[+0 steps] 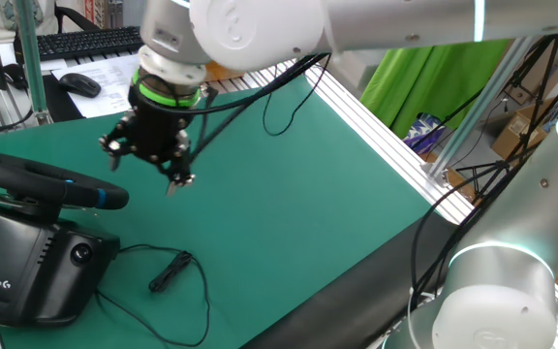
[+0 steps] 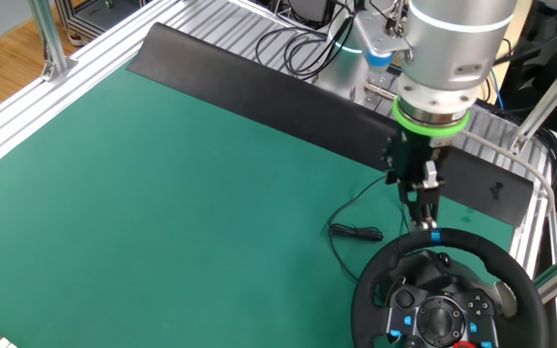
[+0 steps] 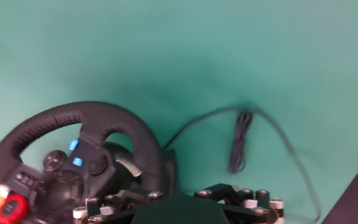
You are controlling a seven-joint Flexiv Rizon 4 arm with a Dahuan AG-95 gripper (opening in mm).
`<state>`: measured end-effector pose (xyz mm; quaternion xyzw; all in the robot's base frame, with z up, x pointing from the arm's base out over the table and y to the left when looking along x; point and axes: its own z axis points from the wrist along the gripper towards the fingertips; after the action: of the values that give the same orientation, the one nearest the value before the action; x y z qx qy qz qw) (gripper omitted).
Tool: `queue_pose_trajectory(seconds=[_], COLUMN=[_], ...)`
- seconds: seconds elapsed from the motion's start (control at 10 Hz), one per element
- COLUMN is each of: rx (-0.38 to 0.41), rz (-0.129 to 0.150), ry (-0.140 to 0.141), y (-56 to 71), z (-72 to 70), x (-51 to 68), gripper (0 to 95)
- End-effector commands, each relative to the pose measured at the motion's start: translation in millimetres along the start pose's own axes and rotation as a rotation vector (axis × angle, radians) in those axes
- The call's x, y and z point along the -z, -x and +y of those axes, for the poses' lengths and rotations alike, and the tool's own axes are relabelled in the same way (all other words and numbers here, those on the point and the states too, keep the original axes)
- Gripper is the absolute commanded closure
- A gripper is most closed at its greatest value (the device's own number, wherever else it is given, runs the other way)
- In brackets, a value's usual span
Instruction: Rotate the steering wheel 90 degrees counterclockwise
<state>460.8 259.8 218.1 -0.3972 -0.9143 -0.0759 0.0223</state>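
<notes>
The steering wheel (image 1: 51,179) is black with blue and red buttons and sits on a boxy black Logitech base (image 1: 27,267) at the table's edge. It also shows in the other fixed view (image 2: 443,300) and in the hand view (image 3: 73,158) at lower left. My gripper (image 1: 174,182) hangs above the green mat, just beyond the wheel's rim. In the other fixed view the gripper (image 2: 427,215) points down at the top of the rim, close above it and apart from it. Its fingers are wide open and hold nothing. The hand view shows only the linkage, not the fingertips.
A thin black cable with a tied-up bundle lies on the mat beside the base; it also shows in the other views (image 2: 356,232) (image 3: 240,143). A black keyboard (image 1: 85,41) and mouse (image 1: 80,84) lie beyond the mat. Aluminium frame rails (image 2: 27,106) border the table.
</notes>
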Motion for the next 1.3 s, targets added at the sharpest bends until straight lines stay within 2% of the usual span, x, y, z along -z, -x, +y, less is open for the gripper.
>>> queue_pose_trajectory(seconds=[0.1,0.2,0.3,0.4,0.5,0.6,0.7,0.8,1.0,1.3], rx=[0.274,0.376,0.425,0.474,0.508,0.536,0.572,0.578,0.584,0.607], rz=[-0.044,-0.08,-0.094,-0.088,-0.086,-0.088,-0.083,-0.071,-0.067,-0.064], ry=[-0.086,-0.148,-0.177,-0.183,-0.181,-0.18,-0.174,-0.16,-0.163,-0.169], y=[14.6,17.5,19.7,26.9,33.2,39.3,45.3,48.7,53.0,54.4], z=[-17.5,-21.8,-24.8,-35.4,-44.4,-53.5,-63.5,-69.7,-78.2,-80.6], x=[5.4,6.2,6.4,6.6,4.9,2.7,0.4,-1.1,-3.1,-4.4], gripper=[19.0,19.0,19.0,38.0,38.0,57.0,95.0,95.0,95.0,95.0])
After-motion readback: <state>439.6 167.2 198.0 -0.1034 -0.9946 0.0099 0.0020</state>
